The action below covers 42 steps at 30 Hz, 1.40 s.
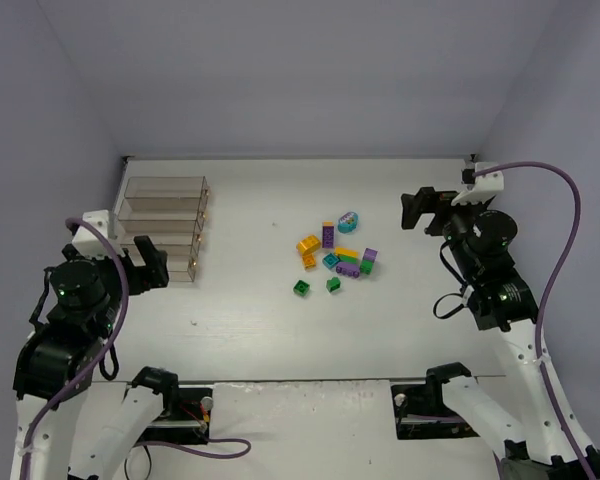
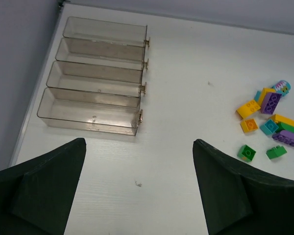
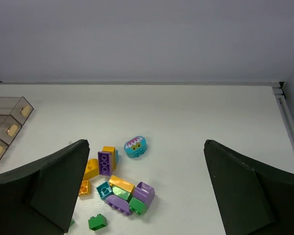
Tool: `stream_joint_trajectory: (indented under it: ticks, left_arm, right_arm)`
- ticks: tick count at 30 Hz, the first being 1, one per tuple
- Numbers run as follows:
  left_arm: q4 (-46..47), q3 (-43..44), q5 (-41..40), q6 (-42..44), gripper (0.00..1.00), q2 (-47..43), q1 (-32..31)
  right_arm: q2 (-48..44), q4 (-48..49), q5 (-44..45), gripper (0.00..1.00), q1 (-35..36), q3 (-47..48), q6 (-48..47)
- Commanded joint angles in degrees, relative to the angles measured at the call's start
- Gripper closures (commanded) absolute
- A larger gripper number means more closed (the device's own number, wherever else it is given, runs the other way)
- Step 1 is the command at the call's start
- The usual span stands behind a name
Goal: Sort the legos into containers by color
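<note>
The legos (image 1: 335, 257) lie in a loose heap mid-table: green, orange, yellow, purple and teal bricks, with a rounded teal piece (image 1: 348, 221) at the back. The heap also shows in the left wrist view (image 2: 269, 122) and the right wrist view (image 3: 120, 188), with the rounded teal piece (image 3: 135, 146) apart from it. The clear four-compartment containers (image 1: 163, 226) stand at the left, all compartments empty (image 2: 95, 81). My left gripper (image 1: 148, 262) is open and empty just in front of the containers. My right gripper (image 1: 416, 210) is open and empty, right of the heap.
The table's back edge meets a grey wall (image 1: 300, 80). Side walls close in the left and right. A small dark speck (image 2: 137, 184) lies on the table between my left fingers. The containers' corner shows at the left of the right wrist view (image 3: 7, 125).
</note>
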Motion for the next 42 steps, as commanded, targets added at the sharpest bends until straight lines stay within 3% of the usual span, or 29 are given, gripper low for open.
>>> stream_joint_trajectory:
  ticks: [1,10,14,18,25,29,35,42]
  left_arm:
    - [2.40,1.58,5.72,-0.82,0.17,4.62,-0.21]
    - [7.31,7.37,24.02,-0.29,0.17,25.70,-2.48]
    - [11.88,13.34,20.26,1.46,0.17,37.83,-11.45]
    - [8.74,21.16,19.80,-1.34,0.18,48.29,-16.56]
    - [12.41,11.78,20.41,-10.04,0.21,57.62,-25.34]
    - [15.58,11.59,19.80,-11.80,0.32,63.50,-30.96]
    - [15.23,15.63,16.03,-11.89,0.34,72.56,-32.73]
    - [16.02,16.52,10.58,-11.98,0.45,78.80,-32.73]
  right_arm:
    - [1.22,4.36,1.54,0.00,-0.27,-0.87,2.34]
    - [4.29,0.50,-1.00,0.00,-0.27,-2.63,6.83]
    - [5.35,-1.96,-1.98,0.00,-0.36,-2.98,9.81]
    - [5.26,-4.69,-0.92,0.01,-0.45,-2.99,11.75]
    - [5.26,-7.77,-0.31,0.02,-0.45,-4.39,14.30]
    - [5.44,-8.21,-0.83,0.02,-0.45,-5.09,14.74]
    - [5.35,-9.00,-0.92,0.01,-0.45,-4.92,14.13]
    - [4.21,-10.32,-0.66,0.01,-0.54,-4.83,13.51]
